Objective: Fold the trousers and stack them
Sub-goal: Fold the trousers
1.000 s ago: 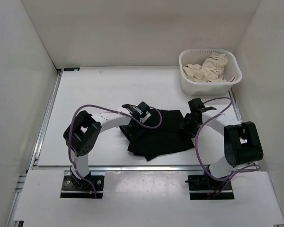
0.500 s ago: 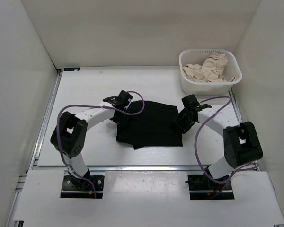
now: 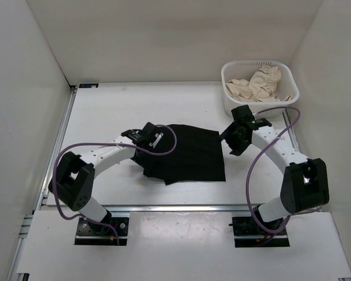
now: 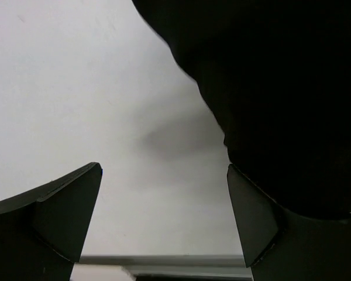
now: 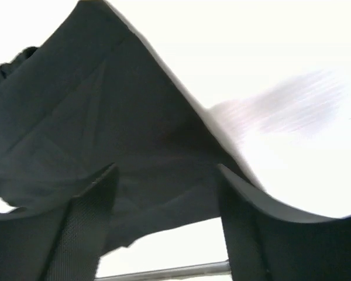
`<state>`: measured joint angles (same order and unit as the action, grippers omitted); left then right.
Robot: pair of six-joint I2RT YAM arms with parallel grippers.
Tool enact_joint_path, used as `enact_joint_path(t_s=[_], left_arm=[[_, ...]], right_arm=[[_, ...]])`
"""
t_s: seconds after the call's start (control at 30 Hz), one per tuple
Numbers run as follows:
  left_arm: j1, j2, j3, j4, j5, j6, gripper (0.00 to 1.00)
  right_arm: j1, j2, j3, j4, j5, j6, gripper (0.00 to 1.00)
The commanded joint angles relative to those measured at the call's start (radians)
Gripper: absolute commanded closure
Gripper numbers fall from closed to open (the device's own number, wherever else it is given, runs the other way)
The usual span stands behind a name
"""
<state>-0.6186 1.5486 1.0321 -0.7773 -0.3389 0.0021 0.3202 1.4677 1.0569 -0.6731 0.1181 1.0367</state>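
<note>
The black trousers [image 3: 187,155] lie folded into a flat rough square in the middle of the white table. My left gripper [image 3: 143,142] is at their left edge, open and empty. In the left wrist view the left gripper [image 4: 164,216] has bare table between its jaws, with the black fabric [image 4: 281,88] at the upper right. My right gripper [image 3: 233,141] is just past the trousers' right edge, open and empty. In the right wrist view the right gripper [image 5: 164,199] looks onto the trousers [image 5: 105,117] below it.
A white basket [image 3: 224,75] with beige frilled garments [image 3: 258,84] stands at the back right, close behind the right arm. White walls enclose the table on the left, back and right. A metal rail [image 3: 164,206] runs along the near edge.
The trousers were drawn leftward and now lie flatter. The left gripper moved left to their edge. The right gripper moved up and back, off the fabric.
</note>
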Motion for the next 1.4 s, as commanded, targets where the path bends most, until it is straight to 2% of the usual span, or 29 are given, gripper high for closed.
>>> enact_joint_path(t_s=[0.0, 0.03, 0.1, 0.13, 0.2, 0.23, 0.27, 0.33, 0.37, 0.4, 0.43, 0.5, 0.6, 0.8, 1.37], left_arm=[[-0.001, -0.019, -0.026, -0.039, 0.047, -0.002, 0.0], [0.008, -0.047, -0.026, -0.039, 0.037, -0.002, 0.0], [0.032, -0.088, 0.0, -0.056, 0.026, -0.002, 0.0], [0.051, -0.137, 0.014, -0.065, 0.026, -0.002, 0.0], [0.14, -0.188, 0.037, -0.091, 0.024, -0.002, 0.0], [0.179, -0.214, 0.037, -0.102, 0.037, -0.002, 0.0], [0.268, -0.266, 0.008, -0.102, 0.037, -0.002, 0.0], [0.356, -0.307, -0.032, -0.111, -0.032, -0.002, 0.0], [0.444, -0.338, -0.052, -0.111, -0.079, -0.002, 0.0], [0.494, -0.35, -0.082, -0.111, -0.15, -0.002, 0.0], [0.544, -0.36, -0.083, -0.123, -0.163, -0.002, 0.0], [0.694, -0.389, -0.093, -0.146, -0.11, -0.002, 0.0], [0.802, -0.432, -0.113, -0.171, 0.018, -0.002, 0.0], [0.891, -0.475, -0.124, -0.171, -0.031, -0.002, 0.0], [0.892, -0.525, -0.115, -0.201, -0.064, -0.002, 0.0]], right_arm=[[-0.027, 0.008, 0.127, -0.114, 0.066, -0.168, 0.27], [-0.045, 0.008, 0.14, -0.135, 0.052, -0.261, 0.18], [-0.117, 0.008, 0.158, -0.19, -0.088, -0.378, 0.1], [-0.142, 0.017, 0.158, -0.222, -0.136, -0.486, 0.06], [-0.206, 0.026, 0.158, -0.352, -0.172, -0.561, 0.04], [-0.223, 0.001, 0.143, -0.385, -0.131, -0.596, 0.04], [-0.248, -0.019, 0.132, -0.411, -0.108, -0.61, 0.03], [-0.27, -0.099, 0.114, -0.463, -0.065, -0.621, 0.02], [-0.291, -0.122, 0.114, -0.477, -0.048, -0.63, 0.02], [-0.303, -0.142, 0.114, -0.493, -0.037, -0.644, 0.01], [-0.312, -0.17, 0.114, -0.519, -0.016, -0.644, 0.01], [-0.325, -0.181, 0.127, -0.537, -0.006, -0.67, 0.01], [-0.325, -0.181, 0.163, -0.548, 0.003, -0.691, 0.01], [-0.325, -0.172, 0.224, -0.548, 0.015, -0.711, 0.01], [-0.325, -0.191, 0.169, -0.494, 0.011, -0.739, 0.01]])
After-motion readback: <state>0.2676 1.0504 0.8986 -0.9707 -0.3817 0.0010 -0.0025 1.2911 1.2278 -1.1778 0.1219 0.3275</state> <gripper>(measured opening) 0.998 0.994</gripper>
